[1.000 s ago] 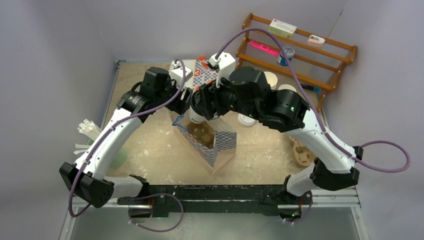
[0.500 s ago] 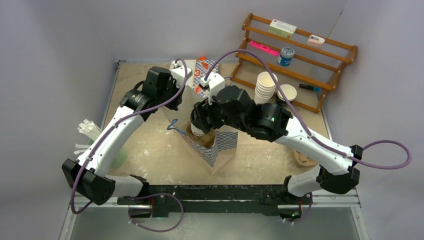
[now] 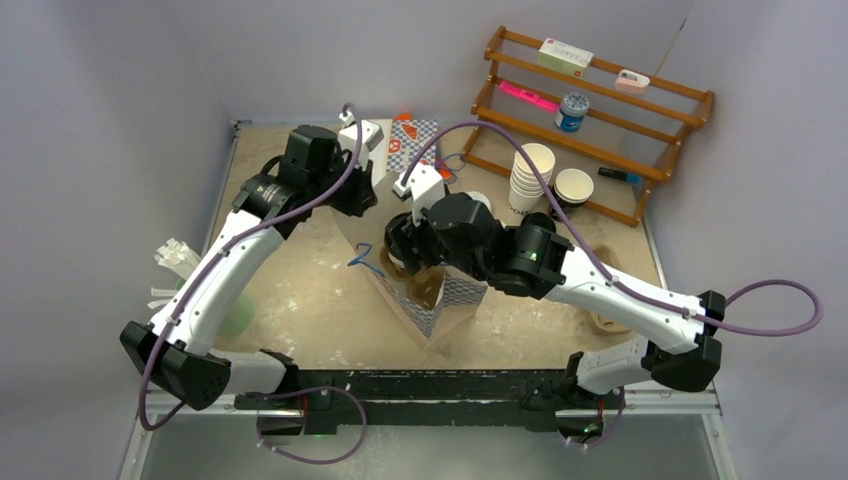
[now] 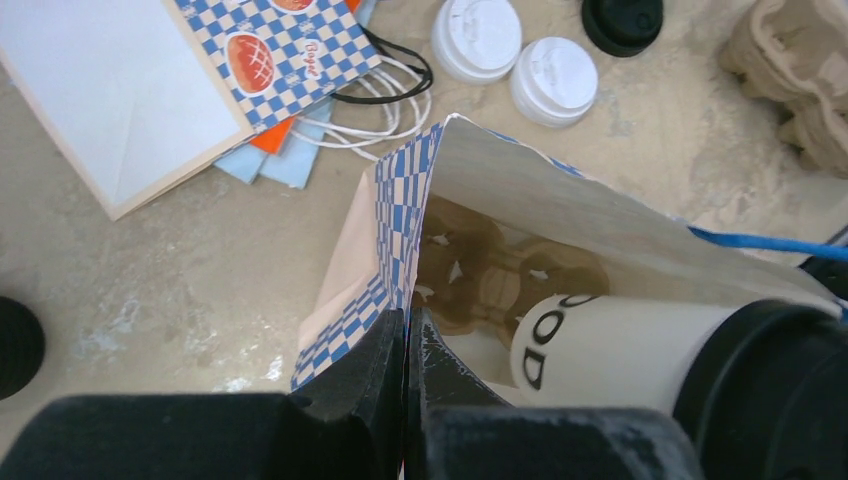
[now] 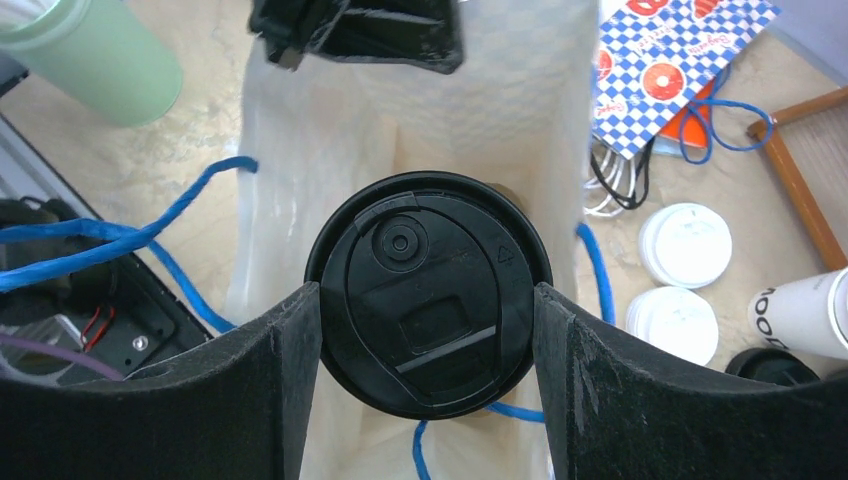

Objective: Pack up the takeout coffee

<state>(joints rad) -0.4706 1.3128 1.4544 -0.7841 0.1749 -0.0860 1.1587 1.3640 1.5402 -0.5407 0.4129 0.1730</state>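
Observation:
A takeout coffee, a pale cup with a black sip lid, sits between the fingers of my right gripper, which is shut on it. The cup hangs in the mouth of the blue-checked paper bag. In the left wrist view the cup's white side with black lettering leans over a brown cardboard carrier inside the bag. My left gripper is shut on the bag's rim, pinching the checked paper. From above, the left gripper stands at the bag's far-left edge and the right gripper over the opening.
Two loose white lids and another lettered cup lie right of the bag. A stack of lidless white cups stands before the wooden rack. Flat checked bags lie behind, a green cup left, a cardboard carrier right.
My left gripper has shut on the bag's rim. The right arm has come down, bringing the cup from above the bag into its mouth.

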